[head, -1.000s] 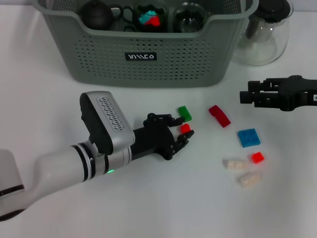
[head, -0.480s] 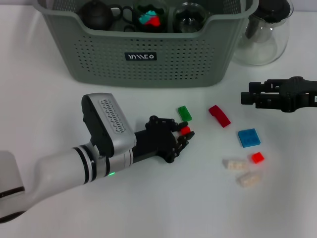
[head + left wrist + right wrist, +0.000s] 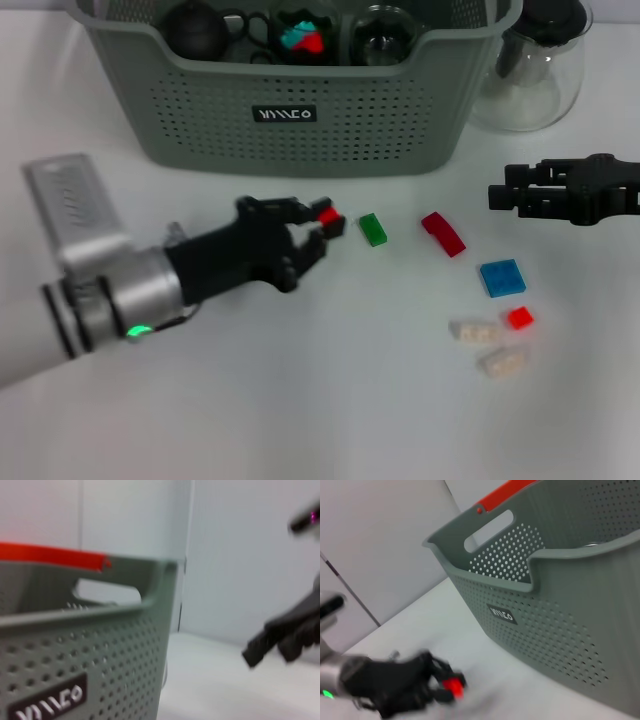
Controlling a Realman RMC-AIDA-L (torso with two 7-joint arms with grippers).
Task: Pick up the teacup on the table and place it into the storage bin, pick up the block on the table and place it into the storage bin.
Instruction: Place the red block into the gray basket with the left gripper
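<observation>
**Left gripper pinching small red block, near front of bin**

The small red plastic block (image 3: 327, 214) is pinched between the black fingertips of the left gripper (image 3: 318, 224), lifted off the white table (image 3: 300, 400), in front of the near wall of the storage bin (image 3: 200, 110), a large grey-green perforated plastic basket with a black label. In the right wrist view the same red block (image 3: 453, 685) glows at the tip of the left gripper (image 3: 447, 682), with the bin (image 3: 560, 610) just beyond. The left wrist view shows the bin wall (image 3: 75, 665) close up with its label.

Inside the bin: a dark round teapot (image 3: 197, 28) at the left, a small dark cup holding red and teal pieces (image 3: 304, 32) in the middle, a clear glass cup (image 3: 383, 35) at the right.

On the table right of the held block: a green flat block (image 3: 373, 229), a dark red curved block (image 3: 443, 233), a blue square block (image 3: 502, 277), a small red square block (image 3: 519, 318), two beige blocks (image 3: 490, 345).

The right gripper (image 3: 497, 197) hovers at the far right, fingers partly open and holding nothing, near a clear glass pitcher (image 3: 535, 60) standing right of the bin.
</observation>
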